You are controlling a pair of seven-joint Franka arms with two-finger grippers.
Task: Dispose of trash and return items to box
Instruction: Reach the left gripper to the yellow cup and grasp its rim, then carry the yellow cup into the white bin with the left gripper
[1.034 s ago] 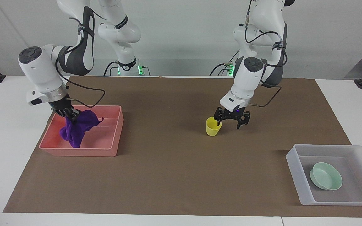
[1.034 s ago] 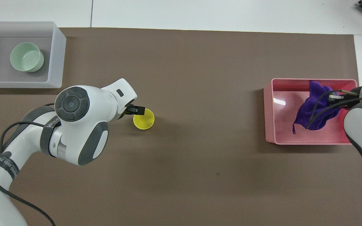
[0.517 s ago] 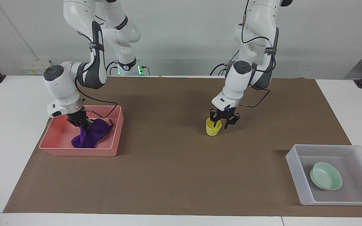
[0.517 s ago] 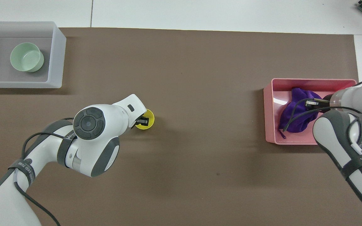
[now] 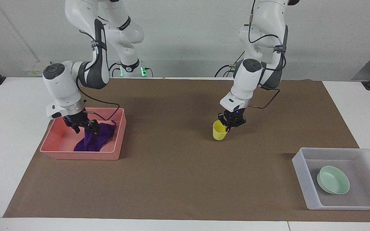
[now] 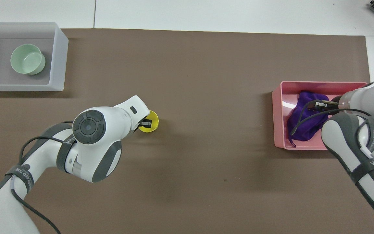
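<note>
The yellow cup [image 5: 218, 133] stands slightly tilted mid-mat, also in the overhead view [image 6: 153, 121]. My left gripper [image 5: 228, 125] is shut on its rim, one finger inside the cup. The purple cloth [image 5: 92, 141] lies crumpled in the pink bin [image 5: 79, 155], toward the right arm's end of the table. My right gripper [image 5: 83, 127] is low in the bin just above the cloth, fingers spread and holding nothing. The mint-green bowl [image 5: 332, 179] sits in the translucent tray [image 5: 303, 183], at the left arm's end, farther from the robots than the cup.
A brown mat [image 5: 178, 179] covers most of the white table. The tray [image 6: 60, 55] and the pink bin [image 6: 279, 97] stand at its two ends. My right arm's elbow [image 6: 352, 143] hangs over the bin's near edge.
My right gripper lowered the cloth into the pink bin and opened, so the cloth now lies crumpled. My left gripper came down on the cup's rim, shut on it and tilted it slightly.
</note>
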